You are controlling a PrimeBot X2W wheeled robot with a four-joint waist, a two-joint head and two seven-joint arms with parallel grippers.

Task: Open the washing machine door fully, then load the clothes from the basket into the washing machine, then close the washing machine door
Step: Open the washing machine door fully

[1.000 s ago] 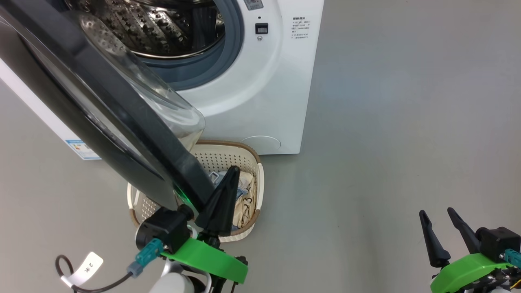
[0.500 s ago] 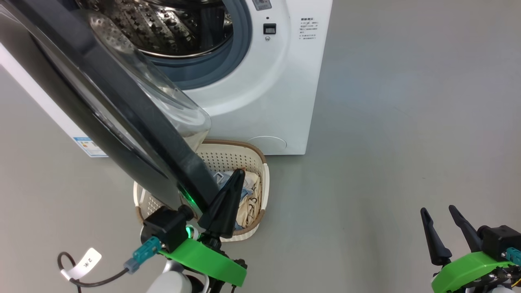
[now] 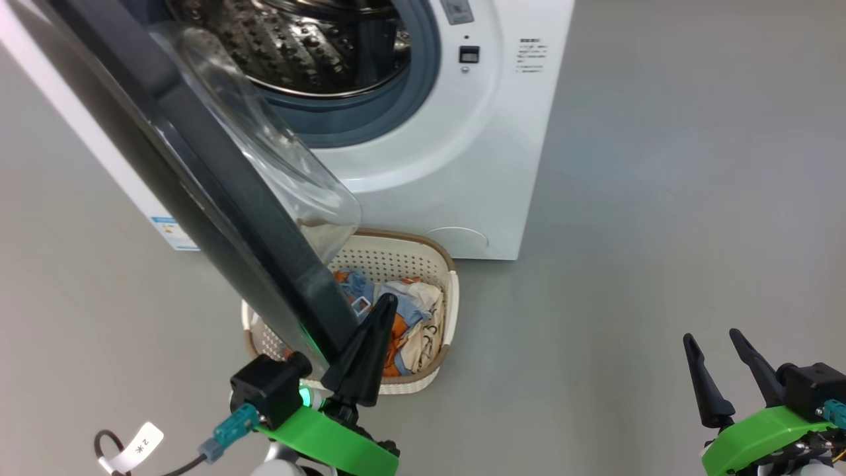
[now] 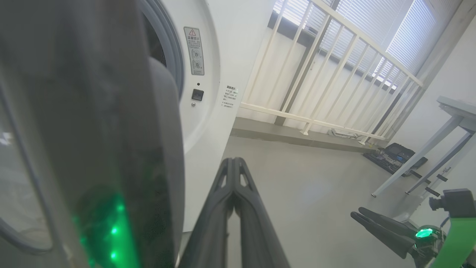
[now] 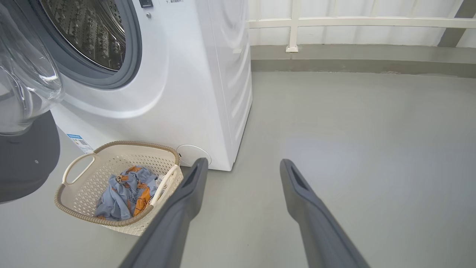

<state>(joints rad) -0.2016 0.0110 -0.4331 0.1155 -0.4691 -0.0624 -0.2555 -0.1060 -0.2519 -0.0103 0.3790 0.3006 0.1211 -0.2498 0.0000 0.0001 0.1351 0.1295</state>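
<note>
Door-opening is judged unfinished: washing machine door [image 3: 218, 198] must be swung wider by clenched left gripper [image 3: 387, 301]; right gripper [image 3: 710, 336] gapes empty.

The smooth grey floor [image 3: 661, 198] held a big white washing machine [image 3: 462, 165] and, just beside it, a small cream plastic basket [image 3: 403, 258].

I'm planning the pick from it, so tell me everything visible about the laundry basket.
The small cream-white perforated plastic basket is a rounded rectangle with a brown woven-look rim and looped side handles. It stands upright on the grey floor, just before the white front-loading washing machine. Crumpled light-blue, orange and cream clothes lie inside, below the rim. In the head view the open black-rimmed door hides its left part.
</note>
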